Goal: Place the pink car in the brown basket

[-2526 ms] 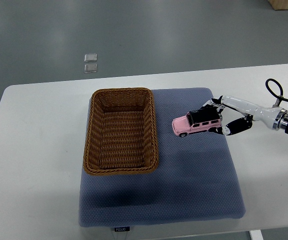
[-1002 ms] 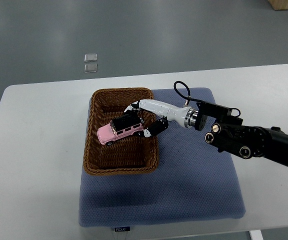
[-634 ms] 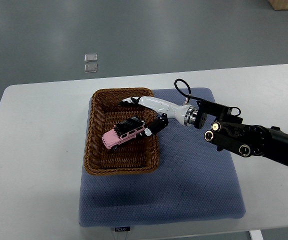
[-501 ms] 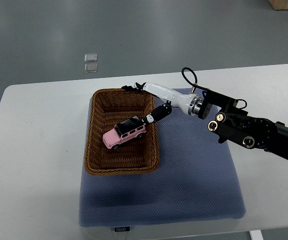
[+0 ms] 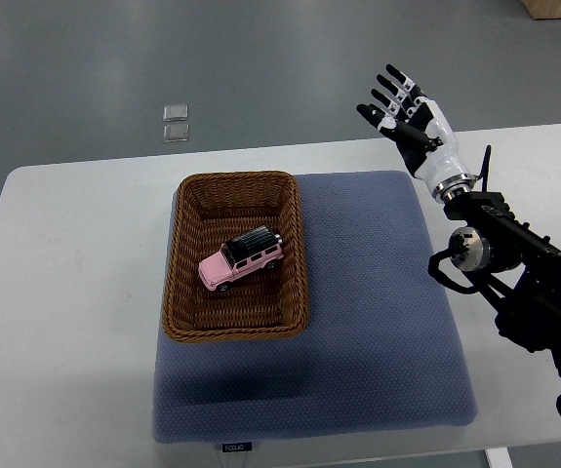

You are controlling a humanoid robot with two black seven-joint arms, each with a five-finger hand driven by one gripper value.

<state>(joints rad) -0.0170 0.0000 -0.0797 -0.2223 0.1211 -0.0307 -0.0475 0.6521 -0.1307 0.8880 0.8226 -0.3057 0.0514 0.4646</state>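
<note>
The pink car [image 5: 242,260] with a black roof lies inside the brown wicker basket [image 5: 188,314], near its middle, angled toward the upper right. My right hand [image 5: 407,117] is raised high above the table's far edge, well right of the basket, fingers spread and empty. Its black arm [image 5: 514,278] runs down to the right edge. The left arm is out of view.
The basket stands on the left part of a blue-grey mat [image 5: 378,331] on a white table [image 5: 65,322]. Two small clear squares [image 5: 176,122] lie on the grey floor beyond the table.
My right hand let go of the car in the basket, pulled back to the right and lifted up with fingers spread. The car stays in the basket.
</note>
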